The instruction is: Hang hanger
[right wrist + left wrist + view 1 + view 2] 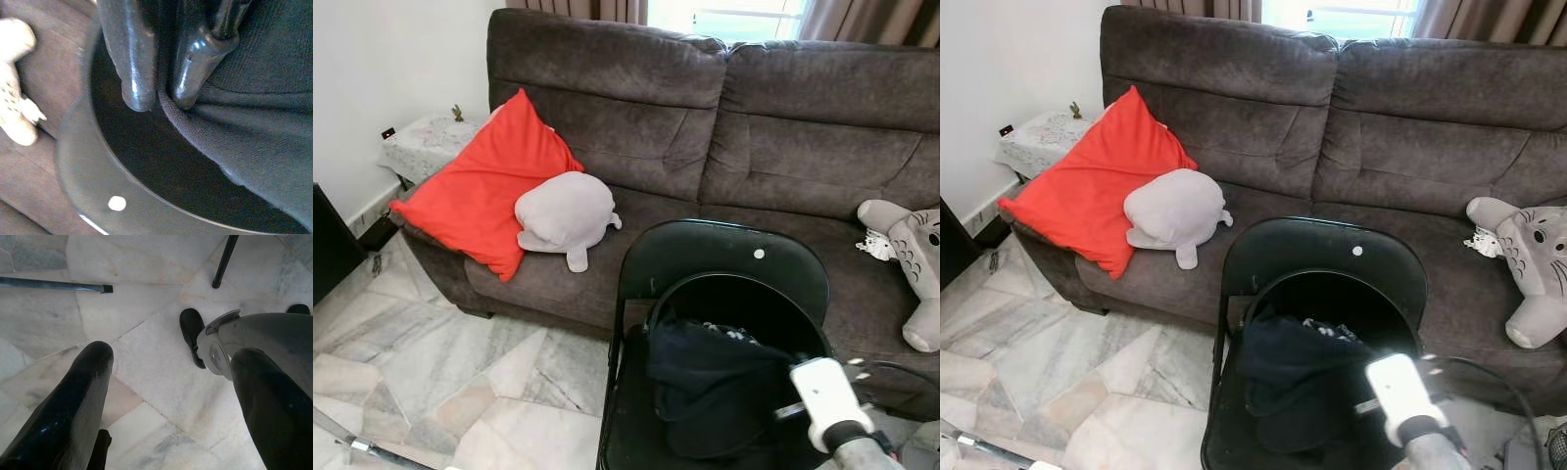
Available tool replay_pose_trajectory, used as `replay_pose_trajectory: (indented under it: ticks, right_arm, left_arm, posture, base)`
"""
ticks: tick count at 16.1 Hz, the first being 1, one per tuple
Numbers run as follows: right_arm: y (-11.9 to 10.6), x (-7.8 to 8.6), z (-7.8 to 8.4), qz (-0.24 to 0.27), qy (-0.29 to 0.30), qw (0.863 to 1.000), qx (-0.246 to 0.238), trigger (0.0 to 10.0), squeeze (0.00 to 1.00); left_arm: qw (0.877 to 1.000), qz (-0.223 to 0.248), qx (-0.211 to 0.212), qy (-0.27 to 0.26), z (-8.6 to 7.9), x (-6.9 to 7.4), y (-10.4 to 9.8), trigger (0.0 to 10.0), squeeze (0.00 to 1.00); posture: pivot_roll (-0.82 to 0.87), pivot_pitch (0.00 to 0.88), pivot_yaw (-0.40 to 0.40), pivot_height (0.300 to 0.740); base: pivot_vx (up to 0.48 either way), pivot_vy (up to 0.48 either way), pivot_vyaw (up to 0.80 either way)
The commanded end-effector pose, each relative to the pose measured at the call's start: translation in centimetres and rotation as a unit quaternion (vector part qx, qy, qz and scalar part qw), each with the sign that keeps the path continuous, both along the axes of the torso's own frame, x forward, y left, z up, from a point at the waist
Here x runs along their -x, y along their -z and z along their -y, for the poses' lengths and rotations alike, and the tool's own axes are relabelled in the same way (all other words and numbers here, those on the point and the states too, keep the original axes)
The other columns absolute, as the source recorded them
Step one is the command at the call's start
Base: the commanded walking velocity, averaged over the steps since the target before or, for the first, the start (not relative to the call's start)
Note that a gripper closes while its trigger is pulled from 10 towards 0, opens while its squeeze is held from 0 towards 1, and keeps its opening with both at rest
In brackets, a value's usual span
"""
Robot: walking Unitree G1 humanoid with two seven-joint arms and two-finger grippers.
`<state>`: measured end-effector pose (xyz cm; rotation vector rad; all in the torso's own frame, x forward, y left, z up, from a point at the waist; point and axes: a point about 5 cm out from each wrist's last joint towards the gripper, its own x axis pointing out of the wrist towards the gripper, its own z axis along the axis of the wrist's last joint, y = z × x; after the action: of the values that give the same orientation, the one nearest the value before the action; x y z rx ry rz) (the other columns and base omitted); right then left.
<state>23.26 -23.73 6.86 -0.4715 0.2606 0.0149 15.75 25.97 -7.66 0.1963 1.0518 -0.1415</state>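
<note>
**Right pincer pinches dark garment on the black chair**

A black folding chair (724,264) stands in front of a dark brown sofa (754,127), and everything here is placed from that chair. A dark knit garment (715,382) lies bunched in and over the rim of a round black bin on its seat, below the curved backrest. No hanger can be made out; if one is inside the garment, it is hidden.

The right pincer (156,100) reaches in at the bin's opening. Its two black fingers are nearly closed, with the rolled edge of the garment nipped between the tips. The white wrist housing (822,397) of that arm sits over the chair's right side.

The left pincer (171,396) hangs low over the marble floor (146,293), fingers spread wide with nothing between them.

On the sofa behind the chair, to its left, lie a red cushion (484,191) and a grey plush (566,215); to its right sits a grey-and-white plush toy (911,264).
</note>
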Motion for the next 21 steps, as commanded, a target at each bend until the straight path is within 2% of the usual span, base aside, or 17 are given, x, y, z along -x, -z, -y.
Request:
replay_pose_trajectory:
  ticks: [1, 6, 8, 12, 13, 14, 15, 16, 17, 18, 19, 21]
  right_arm:
    - [-1.2, 0.2, 0.5, 0.031, 0.035, 0.999, -0.013, 10.0, 1.00]
    - [-1.8, 1.9, -0.3, 0.041, 0.044, 0.998, -0.029, 10.0, 1.00]
    - [-1.6, 2.1, -0.7, 0.025, 0.027, 0.999, -0.025, 10.0, 1.00]
    - [-1.8, 1.7, 0.2, 0.026, 0.052, 0.998, -0.020, 10.0, 1.00]
    - [-2.4, 1.4, -0.2, 0.041, 0.041, 0.998, -0.024, 10.0, 1.00]
    - [-4.0, 1.5, -1.1, 0.088, 0.005, 0.996, 0.011, 10.0, 1.00]
    - [-4.8, 2.0, -2.4, 0.109, -0.030, 0.994, 0.009, 10.0, 1.00]
    - [-5.0, 2.5, -2.9, 0.111, -0.042, 0.993, 0.002, 10.0, 1.00]
    - [-4.7, 3.9, -4.5, 0.085, -0.116, 0.989, 0.028, 10.0, 1.00]
    - [-4.6, 4.6, -4.9, 0.080, -0.138, 0.987, 0.030, 10.0, 1.00]
    - [-4.2, 5.1, -4.8, 0.061, -0.132, 0.989, 0.014, 10.0, 1.00]
    - [-2.8, 6.1, -4.1, -0.006, -0.131, 0.990, 0.060, 10.0, 0.98]
  left_arm:
    - [1.000, -0.012, -0.005, 0.000, -0.3, 0.6, 0.1, 10.0, 0.00]
    - [1.000, -0.015, -0.005, 0.004, -0.4, 0.6, 0.1, 10.0, 0.00]
    - [1.000, -0.015, -0.004, 0.004, -0.3, 0.5, 0.1, 10.0, 0.00]
    - [1.000, -0.014, -0.004, 0.005, -0.3, 0.5, 0.1, 10.0, 0.00]
    - [1.000, -0.014, -0.004, 0.004, -0.3, 0.5, 0.1, 10.0, 0.00]
    - [1.000, -0.014, -0.005, 0.003, -0.3, 0.5, 0.1, 10.0, 0.00]
    - [1.000, -0.014, -0.005, 0.002, -0.3, 0.5, 0.1, 10.0, 0.00]
    - [1.000, -0.014, -0.005, 0.002, -0.3, 0.5, 0.1, 10.0, 0.00]
    - [1.000, -0.014, -0.005, 0.003, -0.3, 0.4, 0.1, 10.0, 0.00]
    - [1.000, -0.014, -0.004, 0.004, -0.3, 0.4, 0.1, 10.0, 0.00]
    - [1.000, -0.014, -0.004, 0.004, -0.2, 0.4, 0.1, 10.0, 0.00]
    - [1.000, -0.013, -0.003, 0.005, -0.2, 0.3, 0.1, 10.0, 0.00]
  posture:
    - [-0.06, 0.048, 0.029, 0.740]
    - [-0.07, 0.057, 0.031, 0.740]
    - [-0.07, 0.059, 0.031, 0.740]
    - [-0.07, 0.056, 0.029, 0.740]
    - [-0.07, 0.056, 0.029, 0.740]
    - [-0.06, 0.057, 0.026, 0.740]
    - [-0.07, 0.059, 0.025, 0.740]
    - [-0.07, 0.059, 0.025, 0.740]
    - [-0.08, 0.062, 0.025, 0.740]
    - [-0.08, 0.063, 0.024, 0.740]
    - [-0.08, 0.063, 0.023, 0.740]
    - [-0.09, 0.059, 0.018, 0.740]
  base:
    - [0.000, 0.000, 0.00]
    - [0.000, 0.000, 0.00]
    - [0.000, 0.000, 0.00]
    - [0.000, 0.000, 0.00]
    - [0.000, 0.000, 0.00]
    - [0.000, 0.000, 0.00]
    - [0.000, 0.000, 0.00]
    - [0.000, 0.000, 0.00]
    - [0.000, 0.000, 0.00]
    - [0.000, 0.000, 0.00]
    - [0.000, 0.000, 0.00]
    - [0.000, 0.000, 0.00]
